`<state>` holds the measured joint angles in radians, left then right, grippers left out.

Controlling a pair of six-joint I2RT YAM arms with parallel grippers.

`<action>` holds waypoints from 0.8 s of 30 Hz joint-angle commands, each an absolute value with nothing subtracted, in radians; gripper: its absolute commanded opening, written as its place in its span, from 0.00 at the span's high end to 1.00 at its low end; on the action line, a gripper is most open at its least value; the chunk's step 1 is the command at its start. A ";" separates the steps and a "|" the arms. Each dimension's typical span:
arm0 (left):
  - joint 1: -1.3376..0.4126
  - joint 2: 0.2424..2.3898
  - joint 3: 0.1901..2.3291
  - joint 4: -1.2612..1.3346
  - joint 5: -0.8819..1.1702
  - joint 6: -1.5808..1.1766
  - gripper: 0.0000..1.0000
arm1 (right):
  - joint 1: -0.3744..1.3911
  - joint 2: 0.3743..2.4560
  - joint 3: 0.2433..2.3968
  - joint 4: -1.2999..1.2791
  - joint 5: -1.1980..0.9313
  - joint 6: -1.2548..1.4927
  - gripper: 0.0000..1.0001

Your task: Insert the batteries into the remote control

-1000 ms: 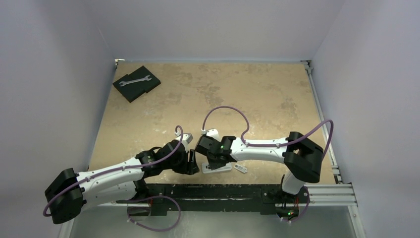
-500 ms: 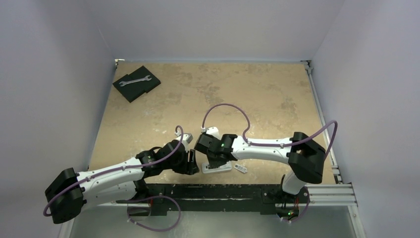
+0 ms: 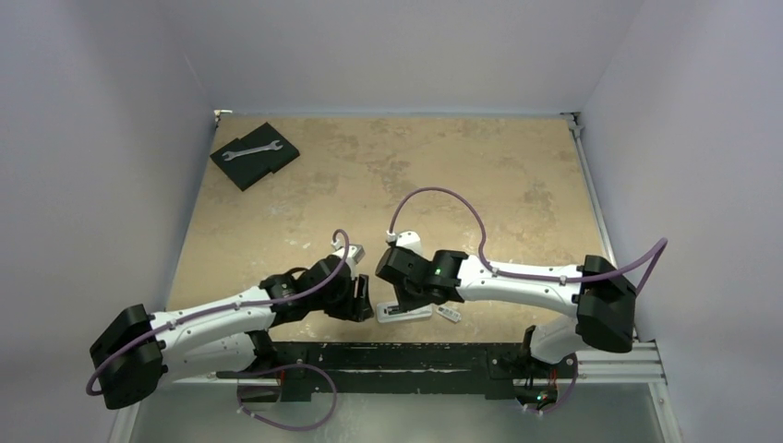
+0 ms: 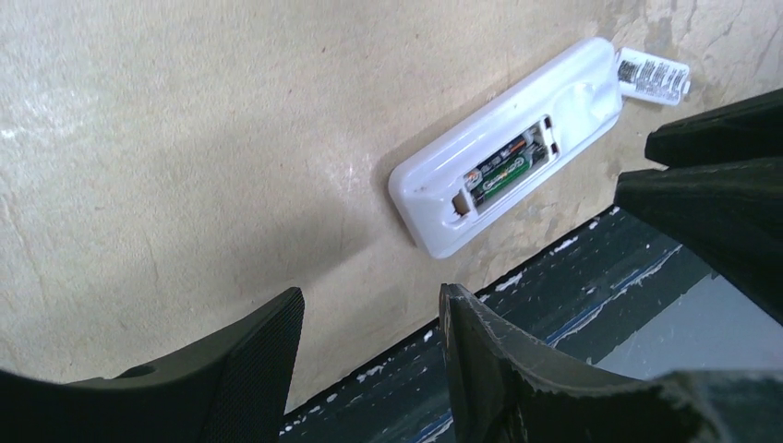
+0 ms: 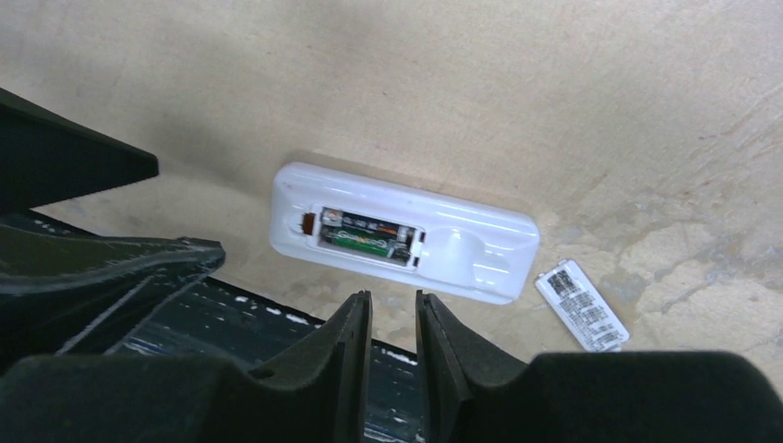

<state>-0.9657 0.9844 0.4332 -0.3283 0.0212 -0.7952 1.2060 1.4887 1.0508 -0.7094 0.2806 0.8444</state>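
Desk: tan mottled surface [image 3: 415, 175] enclosed by pale lavender walls [image 3: 415, 55], with a black rail [image 3: 415, 355] along its near edge.
Far-left corner: dark flat pad [image 3: 254, 155] with a silver wrench [image 3: 251, 149] lying on it, well apart from both arms.
Left arm: reaches in from the near-left, forearm low over the desk.
Left gripper [image 4: 369, 314]: fingers clearly apart, nothing between them. It hangs just beside the left end of the remote, over the near edge of the desk.
Remote control [image 4: 443, 198]: lies flat on the desk, back side up, close to the near edge and roughly parallel to it. Its battery bay is uncovered.
Batteries [image 4: 500, 173]: two dark cells seated side by side in the bay, lying lengthwise along the remote. Green print shows on one, orange on the other.
Right gripper [image 5: 392, 309]: fingers parted by a narrow slit, holding nothing. It hangs above the near side of the remote and, in the top view, hides part of the remote body.
Obstruction: the two grippers stand near each other at the remote's left half. Each shows as a black mass at the edge of the other's wrist view.
Cover piece [image 5: 582, 305]: small white piece with a printed label, flat on the desk just beside the right end of the remote, apart from it.
Right arm: stretches in from the near-right, a purple cable looping above it.
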 commanded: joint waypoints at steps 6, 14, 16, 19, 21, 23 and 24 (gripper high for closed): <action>-0.973 1.066 0.577 -0.338 -0.064 -0.725 0.44 | 1.210 1.403 0.969 -0.708 0.313 0.870 0.77; -0.973 1.160 0.629 -0.296 -0.083 -0.710 0.42 | 1.210 1.281 0.842 -0.685 0.248 0.904 1.00; -0.971 1.194 0.637 -0.272 -0.090 -0.708 0.38 | 1.210 1.252 0.815 -0.682 0.246 0.907 1.00; -0.971 1.254 0.654 -0.240 -0.081 -0.707 0.32 | 1.209 1.212 0.757 -0.662 0.242 0.916 1.00; -0.971 1.284 0.665 -0.216 -0.073 -0.708 0.28 | 1.208 1.196 0.729 -0.642 0.225 0.922 1.00; -0.971 1.308 0.673 -0.194 -0.066 -0.707 0.26 | 1.206 1.192 0.704 -0.623 0.206 0.930 1.00; -0.971 1.320 0.681 -0.183 -0.061 -0.706 0.24 | 1.206 1.195 0.692 -0.610 0.195 0.931 1.00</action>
<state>-0.9657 1.2888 0.6270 -0.2676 -0.0658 -0.7288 1.2060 1.2110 0.7296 -0.6670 0.2306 0.8959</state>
